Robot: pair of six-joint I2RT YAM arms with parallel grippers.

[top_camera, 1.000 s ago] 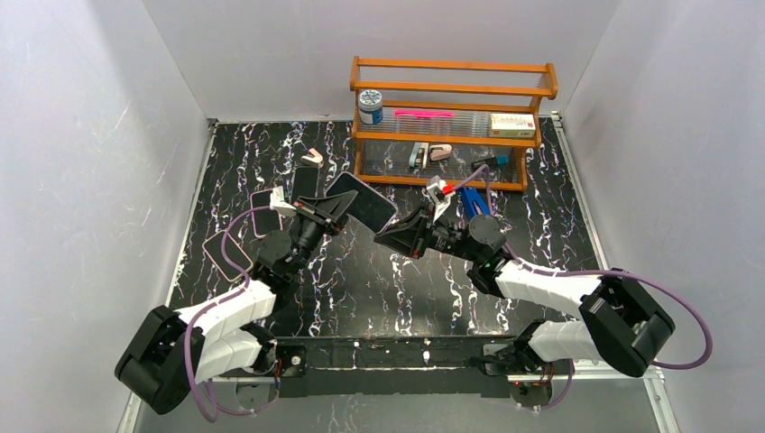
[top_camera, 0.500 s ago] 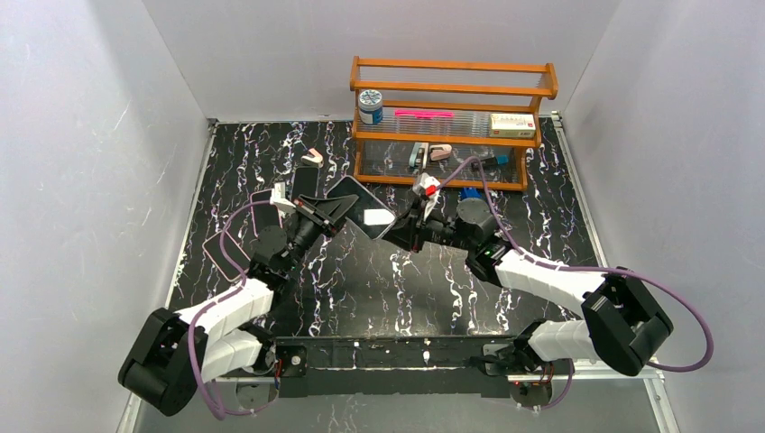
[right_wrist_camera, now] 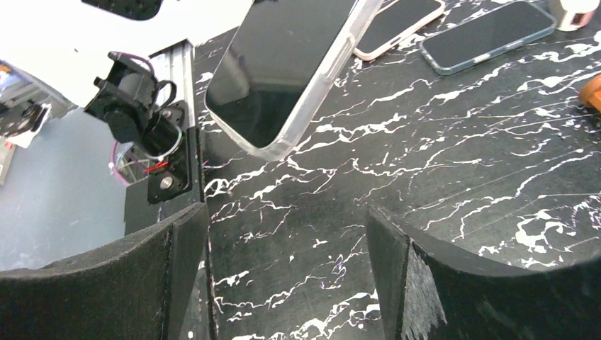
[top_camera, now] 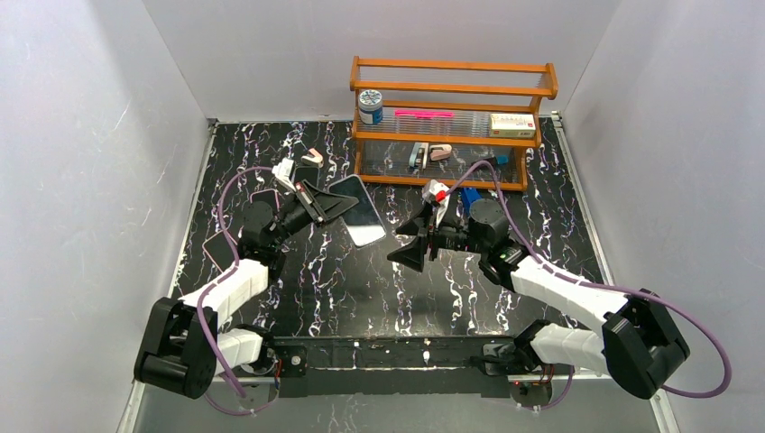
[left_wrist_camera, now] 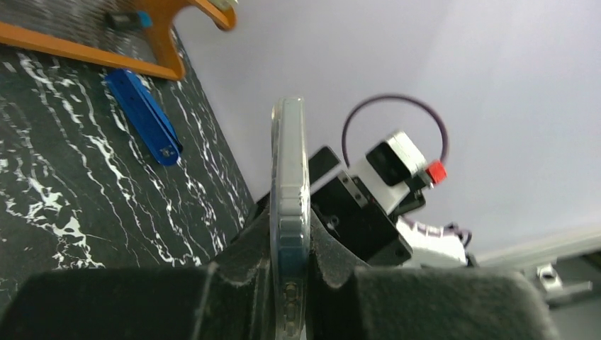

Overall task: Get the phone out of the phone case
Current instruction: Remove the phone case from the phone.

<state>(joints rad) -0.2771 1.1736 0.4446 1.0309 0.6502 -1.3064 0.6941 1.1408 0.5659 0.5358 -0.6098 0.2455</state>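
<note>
The left fingers (top_camera: 317, 204) pinched the phone (top_camera: 363, 213) by one end and held it tilted above the tabletop (top_camera: 361, 289) — the phone sat inside its clear phone case (left_wrist_camera: 289, 177). The right fingers (top_camera: 410, 247) were spread and empty — just beside the phone, not touching it.

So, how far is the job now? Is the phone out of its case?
Done: the left gripper holds the phone clear of the table. In hand: the right gripper is open beside it, not touching. Left: the phone is still inside its clear case; the removal itself.
</note>
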